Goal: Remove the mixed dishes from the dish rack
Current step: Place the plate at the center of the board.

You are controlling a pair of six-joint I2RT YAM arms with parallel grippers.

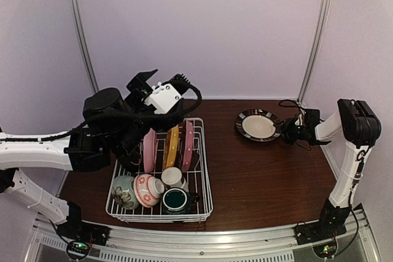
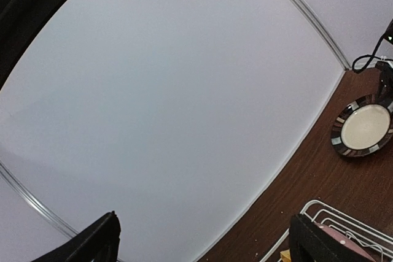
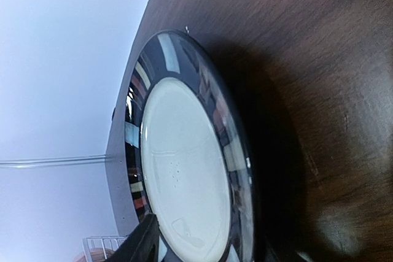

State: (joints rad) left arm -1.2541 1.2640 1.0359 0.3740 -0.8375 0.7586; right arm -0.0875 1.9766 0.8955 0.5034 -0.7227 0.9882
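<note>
The white wire dish rack (image 1: 206, 179) stands left of centre. A pink plate (image 1: 149, 150), a yellow-orange plate (image 1: 172, 146) and a pink polka-dot plate (image 1: 188, 144) stand upright in it. At its near end are a pale-green floral bowl (image 1: 124, 192), a pink-white bowl (image 1: 148, 189), a small white cup (image 1: 174, 177) and a teal mug (image 1: 177, 200). My left gripper (image 1: 161, 79) is open and empty, raised above the rack's far end and pointing at the back wall. A black-rimmed plate (image 1: 258, 125) lies on the table at the back right. My right gripper (image 1: 287, 132) is opening at its right rim, with one finger (image 3: 144, 243) on its top face.
The black-rimmed plate (image 2: 363, 127) and the rack's far corner (image 2: 331, 216) show in the left wrist view. The table's right edge is close behind the right arm. Metal poles stand against the back wall.
</note>
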